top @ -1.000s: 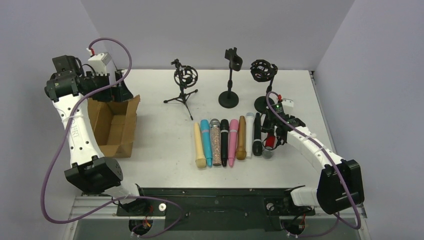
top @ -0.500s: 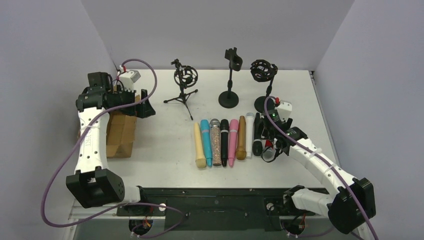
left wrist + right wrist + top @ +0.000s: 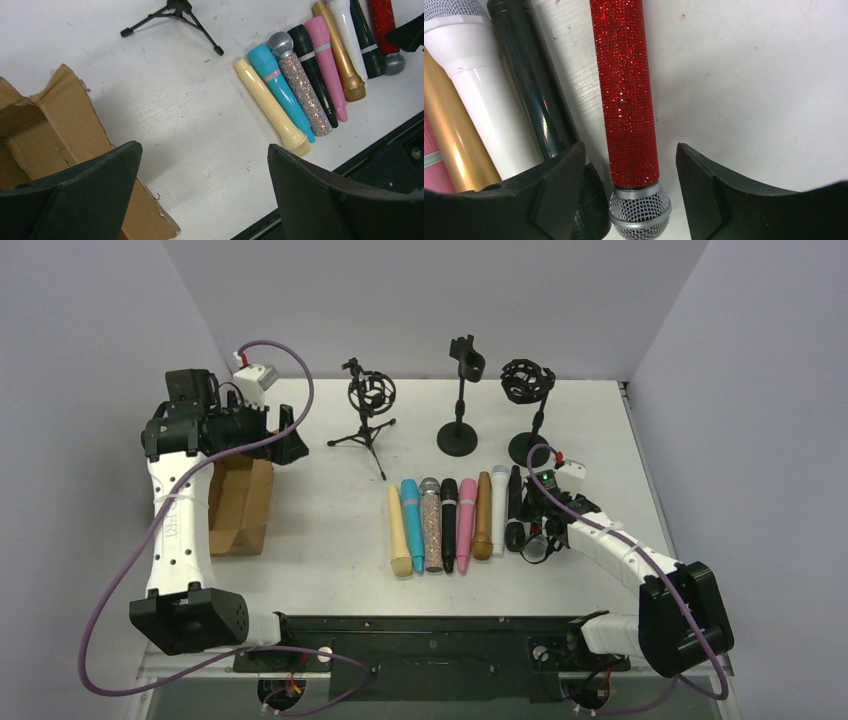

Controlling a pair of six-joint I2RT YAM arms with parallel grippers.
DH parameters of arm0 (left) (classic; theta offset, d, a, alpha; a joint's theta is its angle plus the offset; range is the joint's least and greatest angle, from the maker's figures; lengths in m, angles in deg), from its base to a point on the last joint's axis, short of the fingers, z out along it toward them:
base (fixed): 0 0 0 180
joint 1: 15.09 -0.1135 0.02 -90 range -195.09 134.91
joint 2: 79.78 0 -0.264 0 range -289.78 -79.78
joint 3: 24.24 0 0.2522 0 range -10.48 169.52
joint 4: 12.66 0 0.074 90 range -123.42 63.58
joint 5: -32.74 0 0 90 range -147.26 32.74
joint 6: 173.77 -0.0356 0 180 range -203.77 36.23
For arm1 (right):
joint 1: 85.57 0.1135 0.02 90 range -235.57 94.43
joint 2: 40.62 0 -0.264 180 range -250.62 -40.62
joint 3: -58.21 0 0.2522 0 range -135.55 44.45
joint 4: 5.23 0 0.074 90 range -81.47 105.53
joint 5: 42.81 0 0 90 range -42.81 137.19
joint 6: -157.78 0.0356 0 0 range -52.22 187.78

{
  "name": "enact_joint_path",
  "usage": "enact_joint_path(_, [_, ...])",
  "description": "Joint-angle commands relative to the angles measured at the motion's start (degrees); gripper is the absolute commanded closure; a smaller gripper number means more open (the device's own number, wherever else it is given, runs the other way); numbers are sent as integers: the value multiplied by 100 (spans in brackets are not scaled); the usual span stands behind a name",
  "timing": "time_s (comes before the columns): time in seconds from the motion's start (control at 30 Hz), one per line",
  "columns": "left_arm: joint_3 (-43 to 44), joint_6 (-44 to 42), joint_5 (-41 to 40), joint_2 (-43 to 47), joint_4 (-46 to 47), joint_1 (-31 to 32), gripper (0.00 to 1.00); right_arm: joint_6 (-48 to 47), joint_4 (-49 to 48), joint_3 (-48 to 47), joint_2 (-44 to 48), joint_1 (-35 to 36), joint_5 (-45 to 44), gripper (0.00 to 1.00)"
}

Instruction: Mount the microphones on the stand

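The right claw (image 3: pixel 629 152) is held spread, a finger either side of the red microphone (image 3: pixel 624 85), which is laid flat at the row's end nearest the desk's (image 3: pixel 754 75) right edge. The fingers are best lowered evenly and closed on the glittered handle, so that the neighbouring black microphone (image 3: pixel 534 90) is not nudged. The left claw (image 3: pixel 202 150) is spread, empty, by the left edge.

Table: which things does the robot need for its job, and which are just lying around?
Needed: red glittery microphone with grey mesh head; row of coloured stick microphones beside it; three black metal microphone stands.
Lying around: open brown cardboard box.
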Motion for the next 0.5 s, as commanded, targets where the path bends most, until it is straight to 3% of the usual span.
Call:
enact_joint_path(0.0, [712,90,-20,-117,-451,15,4,73,-511,84,-226,-87,305,38])
enact_joint_path(0.27, [431,186,1275,259,-149,7,4,403,-876,690,-255,-80,452,50])
enact_joint_path(0.47, [733,-31,1537,130,-460,20,4,537,-958,911,63,-89,391,73])
